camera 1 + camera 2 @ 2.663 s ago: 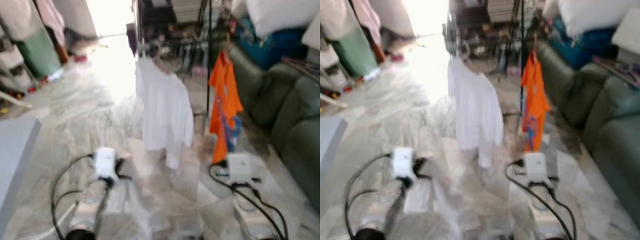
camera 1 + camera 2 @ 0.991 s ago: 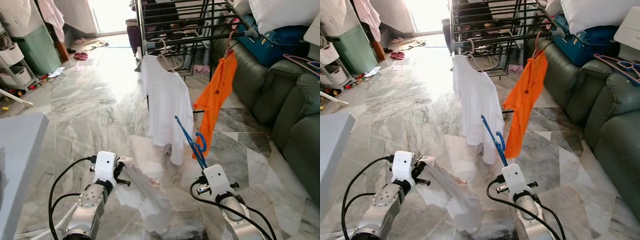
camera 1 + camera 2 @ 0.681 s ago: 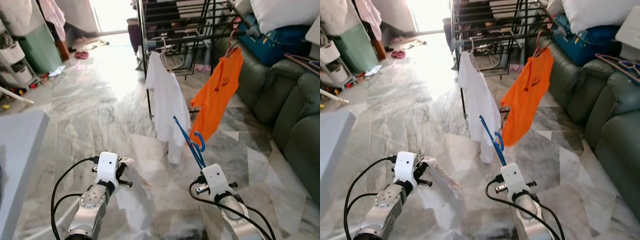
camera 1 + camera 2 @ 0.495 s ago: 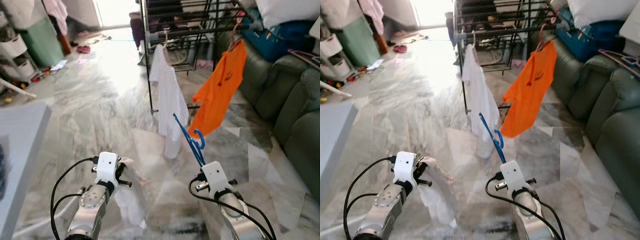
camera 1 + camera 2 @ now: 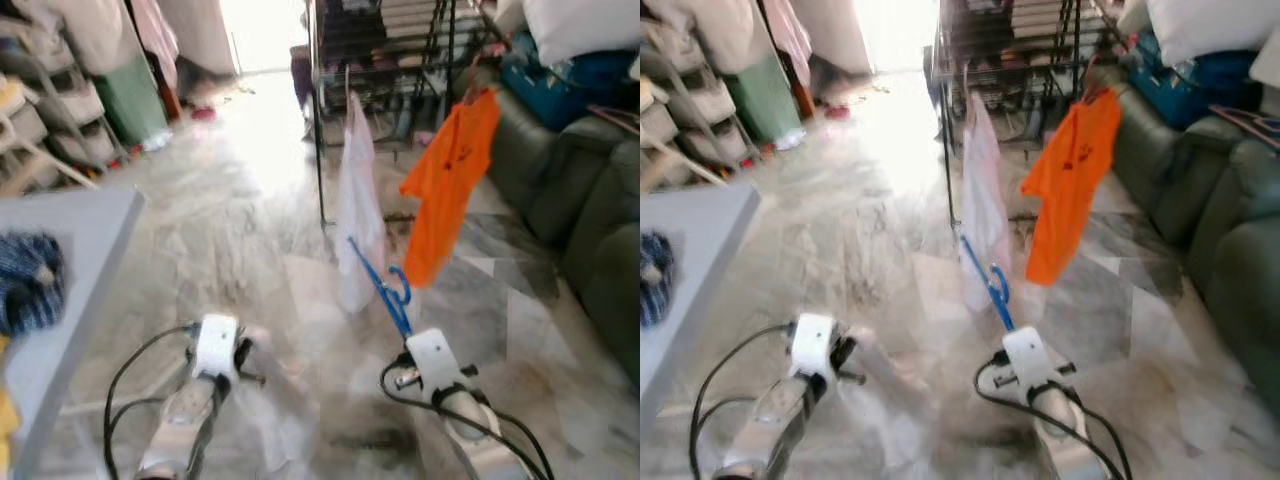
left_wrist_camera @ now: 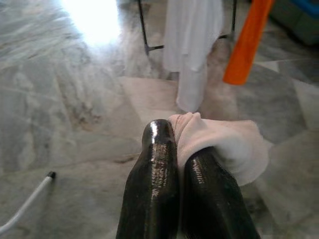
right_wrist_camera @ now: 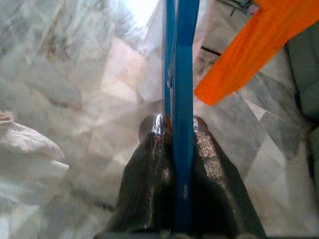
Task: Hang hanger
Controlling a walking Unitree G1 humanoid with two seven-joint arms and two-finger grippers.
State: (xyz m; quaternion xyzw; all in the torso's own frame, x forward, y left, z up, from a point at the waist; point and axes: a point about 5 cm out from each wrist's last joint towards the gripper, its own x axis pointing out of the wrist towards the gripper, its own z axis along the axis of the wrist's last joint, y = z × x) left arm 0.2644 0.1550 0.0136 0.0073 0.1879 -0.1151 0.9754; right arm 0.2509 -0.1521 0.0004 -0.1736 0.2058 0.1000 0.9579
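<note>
The right gripper has its fingers clamped on the blue hanger, lower centre, short of the drying rack. The left gripper pinches a pale garment. The trailing cloth could snag mid-walk, and the hanger could twist.

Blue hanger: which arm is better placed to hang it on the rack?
Right. The right claw already grips the blue hanger, on the side nearer the drying rack. The left claw is shut on a pale garment.
</note>
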